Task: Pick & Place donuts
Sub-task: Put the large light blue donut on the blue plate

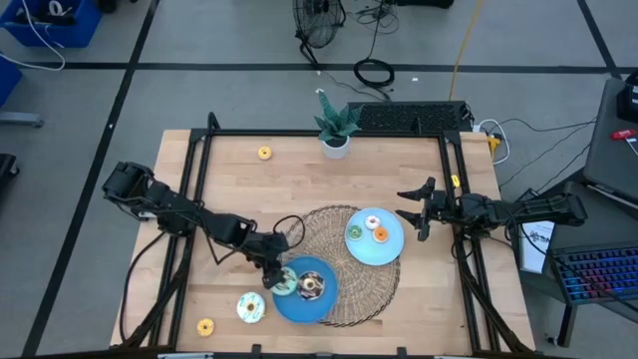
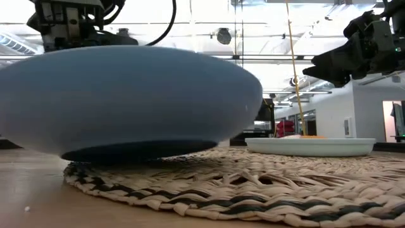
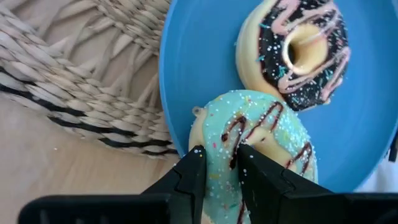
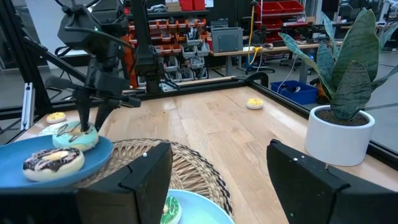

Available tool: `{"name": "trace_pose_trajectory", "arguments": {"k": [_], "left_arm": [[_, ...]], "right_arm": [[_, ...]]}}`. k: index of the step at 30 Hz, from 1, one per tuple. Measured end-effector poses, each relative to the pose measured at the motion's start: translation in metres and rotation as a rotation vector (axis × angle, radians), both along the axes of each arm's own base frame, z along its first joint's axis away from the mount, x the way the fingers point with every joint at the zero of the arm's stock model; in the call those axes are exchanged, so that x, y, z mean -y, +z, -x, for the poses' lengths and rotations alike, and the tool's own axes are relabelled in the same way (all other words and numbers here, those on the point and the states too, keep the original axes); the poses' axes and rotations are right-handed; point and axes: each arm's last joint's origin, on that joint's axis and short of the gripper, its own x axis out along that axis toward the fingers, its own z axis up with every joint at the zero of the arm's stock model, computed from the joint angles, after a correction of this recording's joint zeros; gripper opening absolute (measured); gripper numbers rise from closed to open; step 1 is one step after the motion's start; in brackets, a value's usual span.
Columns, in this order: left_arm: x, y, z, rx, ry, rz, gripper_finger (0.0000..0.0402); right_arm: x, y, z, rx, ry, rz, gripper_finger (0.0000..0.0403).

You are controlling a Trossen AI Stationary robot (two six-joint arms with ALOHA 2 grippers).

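My left gripper (image 3: 219, 168) pinched the teal donut's (image 3: 261, 140) rim at the blue plate's (image 1: 324, 301) left edge, chocolate donut (image 1: 311, 286) beside it on that plate, my right gripper (image 1: 414, 212) waited spread wide past the pale plate (image 1: 389, 247)

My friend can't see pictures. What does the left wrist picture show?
The left gripper pinches the rim of a teal donut at the edge of a blue plate. A chocolate donut with pink stripes lies beside it on the plate, which sits on a woven mat.
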Motion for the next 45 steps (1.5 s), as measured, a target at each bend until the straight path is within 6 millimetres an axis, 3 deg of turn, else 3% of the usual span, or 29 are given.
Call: {"name": "trace_pose_trajectory", "arguments": {"k": [13, 24, 32, 45], "left_arm": [[-0.011, 0.009, -0.015, 0.158, 0.069, 0.006, 0.0092], [-0.011, 0.008, -0.014, 0.152, 0.048, -0.007, 0.0092], [-0.010, 0.009, -0.014, 0.195, -0.077, -0.061, 0.0093], [-0.011, 0.009, -0.015, 0.205, -0.055, -0.088, 0.0105]], "right_arm": [[0.000, 0.000, 0.000, 0.000, 0.000, 0.000, 0.0242], [0.000, 0.000, 0.000, 0.000, 0.000, 0.000, 0.0242], [0.000, 0.000, 0.000, 0.000, 0.000, 0.000, 0.0242], [0.000, 0.000, 0.000, 0.000, 0.000, 0.000, 0.0242]]}}
